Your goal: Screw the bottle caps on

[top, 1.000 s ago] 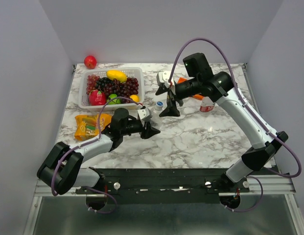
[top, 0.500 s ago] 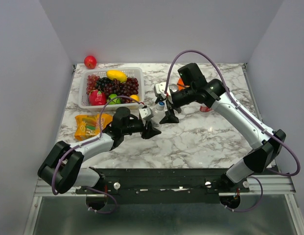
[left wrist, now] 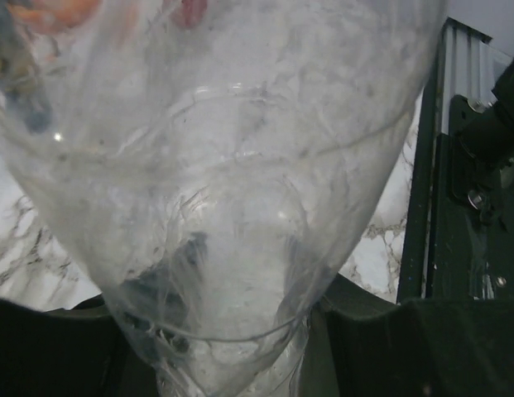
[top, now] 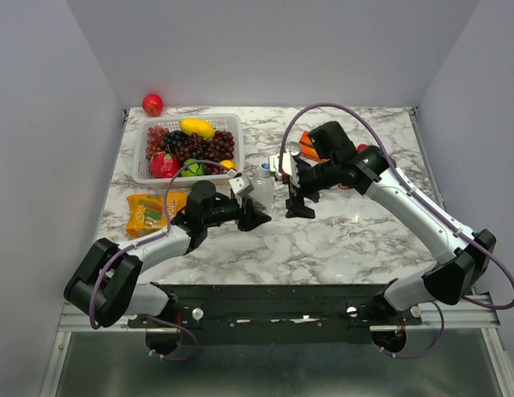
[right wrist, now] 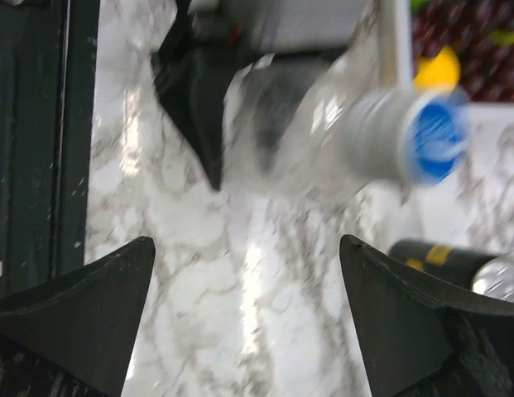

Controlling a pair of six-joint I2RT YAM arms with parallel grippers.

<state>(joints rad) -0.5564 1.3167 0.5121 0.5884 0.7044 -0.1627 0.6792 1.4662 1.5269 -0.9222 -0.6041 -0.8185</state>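
The left gripper has its dark fingers clamped on the lower body of the plain clear plastic bottle without a label. In the left wrist view that bottle fills nearly the whole frame, and its narrowing end is pinched between the two fingers at the bottom corners. The bottle sits near the middle of the white marbled bench, just in front of the white plastic basket of fruit. The pictures do not show whether its base rests on the bench or is lifted off it. In the right wrist view the small round blue plastic cap sits on the bottle's neck, though blur hides how far it is turned on. The right gripper hangs just to the right of the bottle, with its two dark fingers spread wide and nothing between them. From that camera the bottle and its cap lie beyond the fingertips, well apart from both fingers, with the cap above the right-hand finger. A dark cylindrical drink can stands on the bench close to that finger. An orange-and-yellow snack packet lies behind the left arm, and a red apple rests at the far left corner.
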